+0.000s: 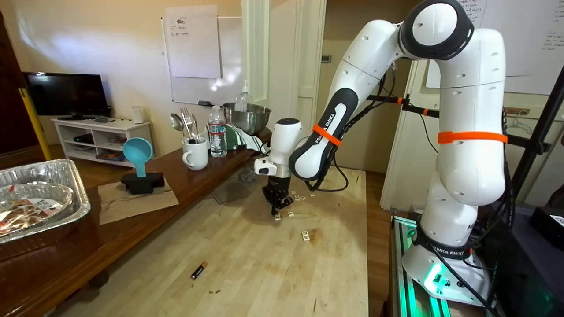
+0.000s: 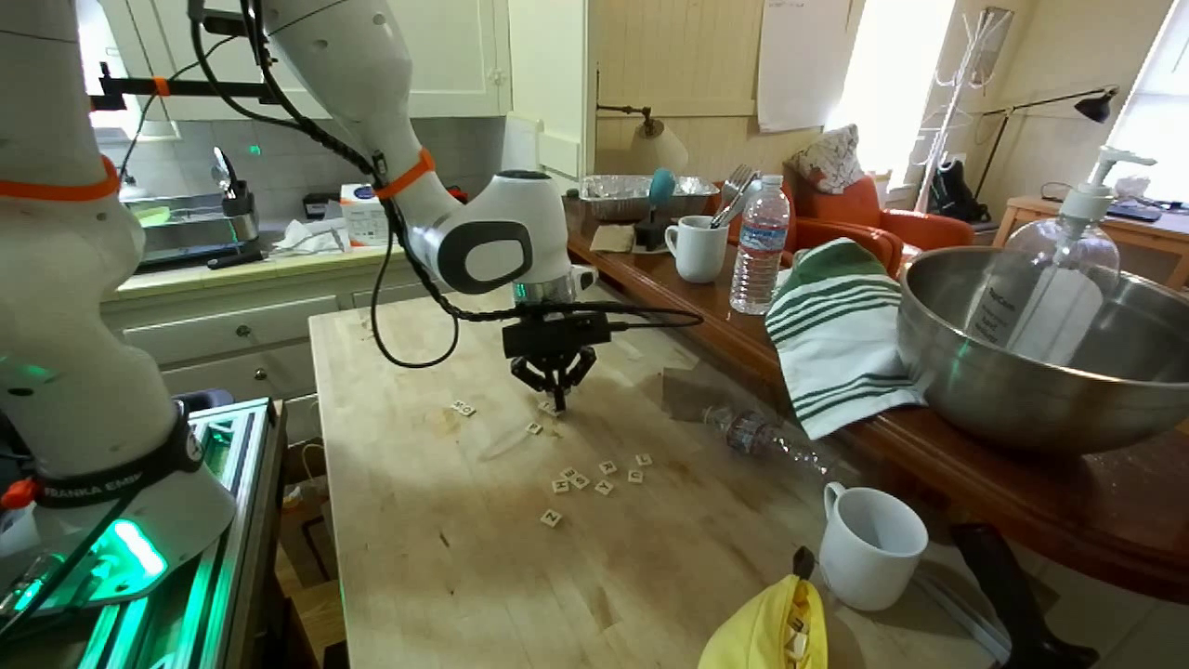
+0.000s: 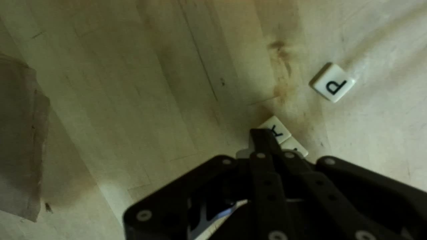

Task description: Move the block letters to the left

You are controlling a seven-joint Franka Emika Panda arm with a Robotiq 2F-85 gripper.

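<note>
The block letters are small pale square tiles marked in black, all flat on the wooden table. In the wrist view one tile (image 3: pixel 279 131) is partly covered by my fingertips, and a second tile (image 3: pixel 295 146) sits against it. Another tile (image 3: pixel 333 83) lies apart, up and to the right. My gripper (image 3: pixel 267 138) is shut and points down, with nothing visible between its fingers; whether the tips touch the tile I cannot tell. In an exterior view a loose group of several tiles (image 2: pixel 580 480) lies nearer the camera, and a touching pair (image 2: pixel 463 408) lies left of my gripper (image 2: pixel 559 405).
A battery (image 1: pixel 198 270) lies on the table. A raised wooden ledge (image 1: pixel 176 171) runs along one side, carrying a mug (image 1: pixel 195 154) and a water bottle (image 1: pixel 217 132). Near the tiles are a lying plastic bottle (image 2: pixel 757 437), a white mug (image 2: pixel 873 548) and a yellow pouch (image 2: pixel 762 627).
</note>
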